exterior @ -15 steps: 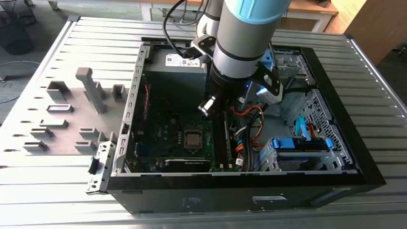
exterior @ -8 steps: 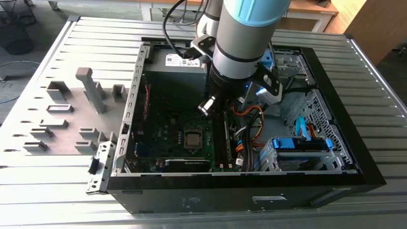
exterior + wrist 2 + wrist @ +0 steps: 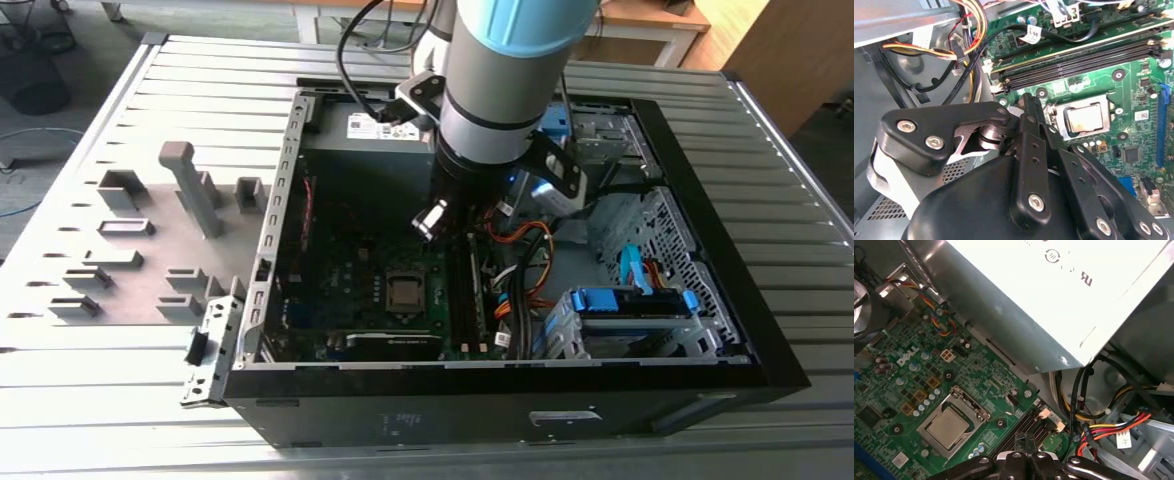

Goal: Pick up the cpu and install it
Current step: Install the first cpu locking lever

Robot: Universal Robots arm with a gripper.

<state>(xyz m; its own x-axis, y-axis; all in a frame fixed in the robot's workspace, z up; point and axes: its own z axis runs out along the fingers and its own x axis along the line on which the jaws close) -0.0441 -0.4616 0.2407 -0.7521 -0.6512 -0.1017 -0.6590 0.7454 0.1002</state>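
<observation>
Exterior view: my arm [image 3: 514,80] reaches into the open case [image 3: 721,340].
Board [image 3: 899,390]: green, beneath the gripper.
Gripper [image 3: 1026,107]: fingers closed together, holding nothing.
Cpu [image 3: 947,428]: seated in its socket, apart from my gripper.

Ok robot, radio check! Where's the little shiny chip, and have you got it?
Gripper above the motherboard, holding nothing, apart from the chip. Cpu flat in its socket, bracket round it. Memory slots beside it; nothing over the chip.
</observation>
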